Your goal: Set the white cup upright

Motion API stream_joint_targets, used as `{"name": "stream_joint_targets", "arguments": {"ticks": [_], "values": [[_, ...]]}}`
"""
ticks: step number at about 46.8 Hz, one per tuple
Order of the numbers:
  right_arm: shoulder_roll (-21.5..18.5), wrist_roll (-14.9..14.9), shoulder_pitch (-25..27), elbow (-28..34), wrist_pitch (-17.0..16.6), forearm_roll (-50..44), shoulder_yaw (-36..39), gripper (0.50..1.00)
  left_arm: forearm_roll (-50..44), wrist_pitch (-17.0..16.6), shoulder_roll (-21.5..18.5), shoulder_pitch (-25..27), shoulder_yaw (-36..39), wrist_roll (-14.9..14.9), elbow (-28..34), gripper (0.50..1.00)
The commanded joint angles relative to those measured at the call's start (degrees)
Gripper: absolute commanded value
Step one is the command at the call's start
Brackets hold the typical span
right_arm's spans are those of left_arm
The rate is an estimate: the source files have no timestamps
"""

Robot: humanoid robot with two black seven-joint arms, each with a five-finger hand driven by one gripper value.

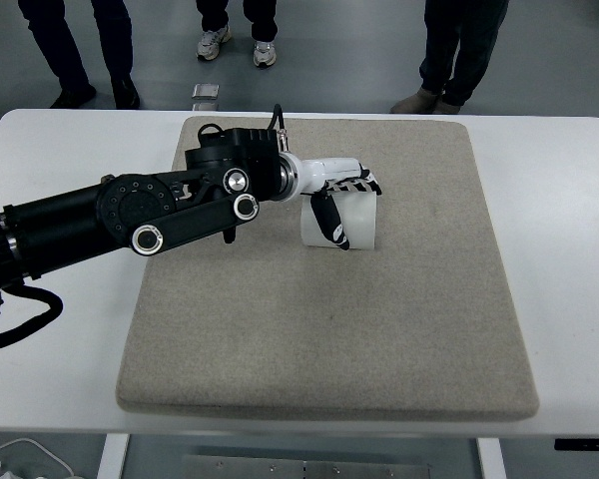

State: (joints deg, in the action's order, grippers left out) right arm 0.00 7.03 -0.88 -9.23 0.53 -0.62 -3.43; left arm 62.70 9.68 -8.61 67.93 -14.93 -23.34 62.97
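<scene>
Cup [354, 222], white, is seen on the far half of the grey mat [329, 329], about at the centre, left to right. It is gripped by the left hand [337, 195]: the fingers [357, 183] are curled over its upper side from the far side, and the thumb [328, 222] is pressed down its near-left face. The cup is on its side; it looks to be at or just off the mat.

The left arm [130, 215], black w/ silver joint caps, is stretched in from the left edge, across the white table [60, 329] and over the mat's far-left corner. The hand itself is white w/ black pads. The right arm is not seen.

The mat is laid square on the table, taking up most of the middle. Beyond the far edge, legs and shoes of people [459, 50] are seen standing on the grey floor, and a small pale object [206, 96] is lying on the floor near the table. A white cable [10, 457] is glimpsed at the near-left corner, below the table.
</scene>
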Motion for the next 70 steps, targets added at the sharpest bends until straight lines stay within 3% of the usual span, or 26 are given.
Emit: {"name": "stream_joint_targets", "arguments": {"ticks": [1, 15, 25, 43, 57, 70], "values": [[0.0, 0.0, 0.0, 0.0, 0.0, 0.0, 0.0, 0.930, -1.4, 0.4, -0.2, -0.3, -1.4, 0.1, 0.0, 0.596], [0.0, 0.0, -0.1, 0.0, 0.0, 0.0, 0.0, 0.930, -11.3, 2.0, -1.8, -0.7, -8.4, 0.7, -1.4, 0.591], [0.0, 0.0, -0.1, 0.0, 0.1, 0.0, 0.0, 0.930, -17.8, 5.2, -3.2, -1.7, -16.4, 4.0, -4.1, 0.591], [0.0, 0.0, 0.0, 0.0, 0.1, 0.0, 0.0, 0.930, -21.7, 11.1, -6.7, -10.0, -27.8, 15.7, -5.1, 0.589], [0.0, 0.0, 0.0, 0.0, 0.0, 0.0, 0.0, 0.930, -23.6, 11.3, -8.2, -13.1, -32.4, 24.1, -6.0, 0.591], [0.0, 0.0, -0.1, 0.0, 0.0, 0.0, 0.0, 0.930, -27.0, 11.5, -8.4, -14.4, -32.4, 34.7, -11.0, 0.591]]}}
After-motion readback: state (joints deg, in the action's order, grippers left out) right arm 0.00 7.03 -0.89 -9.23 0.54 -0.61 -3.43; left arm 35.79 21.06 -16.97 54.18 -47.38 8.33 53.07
